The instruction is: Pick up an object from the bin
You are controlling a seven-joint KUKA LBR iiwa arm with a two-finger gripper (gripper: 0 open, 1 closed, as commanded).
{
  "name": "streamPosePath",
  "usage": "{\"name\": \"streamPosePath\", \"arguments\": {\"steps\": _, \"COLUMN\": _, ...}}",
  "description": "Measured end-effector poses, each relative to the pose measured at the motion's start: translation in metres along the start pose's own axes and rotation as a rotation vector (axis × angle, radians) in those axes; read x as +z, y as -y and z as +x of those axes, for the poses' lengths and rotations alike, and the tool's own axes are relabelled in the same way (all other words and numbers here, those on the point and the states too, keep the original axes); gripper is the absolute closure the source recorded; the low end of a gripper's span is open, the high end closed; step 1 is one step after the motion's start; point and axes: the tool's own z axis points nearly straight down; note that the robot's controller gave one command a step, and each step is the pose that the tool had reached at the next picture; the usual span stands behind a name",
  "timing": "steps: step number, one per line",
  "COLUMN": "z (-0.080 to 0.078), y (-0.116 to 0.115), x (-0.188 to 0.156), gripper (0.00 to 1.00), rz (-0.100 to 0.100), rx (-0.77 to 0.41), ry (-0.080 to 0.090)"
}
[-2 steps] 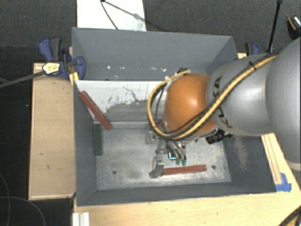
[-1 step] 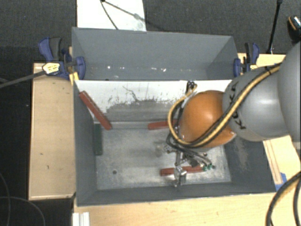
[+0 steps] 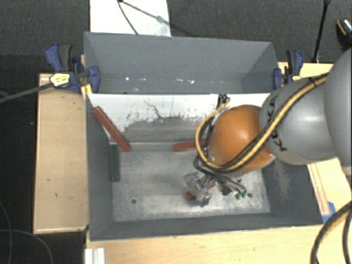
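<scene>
- In the bin's [image 3: 148,186] near right part: gripper [image 3: 199,191], low over the floor beneath the arm's orange cover; whether it is spread or closed cannot be told.
- Just beside it, toward the near wall: small reddish-brown object [image 3: 190,197], the likeliest target; contact unclear.
- Near, further right: small green pieces [image 3: 240,194].
- By the left wall, well apart: red stick [image 3: 110,128], dark green bar [image 3: 114,163].
- Step, as judged: positioning for the grasp. Next calls for closing round the reddish object, then a straight lift.

red stick [image 3: 111,128] far-left, tilted | green bar [image 3: 114,163] beside it | short red piece [image 3: 183,146] mid-back
</scene>
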Motion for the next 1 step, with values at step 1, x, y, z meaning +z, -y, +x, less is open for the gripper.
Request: {"name": "streamPosePath", "arguments": {"steps": 1, "z": -0.0161, "y": -0.0145, "x": -0.1577, "gripper": 1.0, "rz": 0.004, "rx": -0.005, "ry": 0.011}}
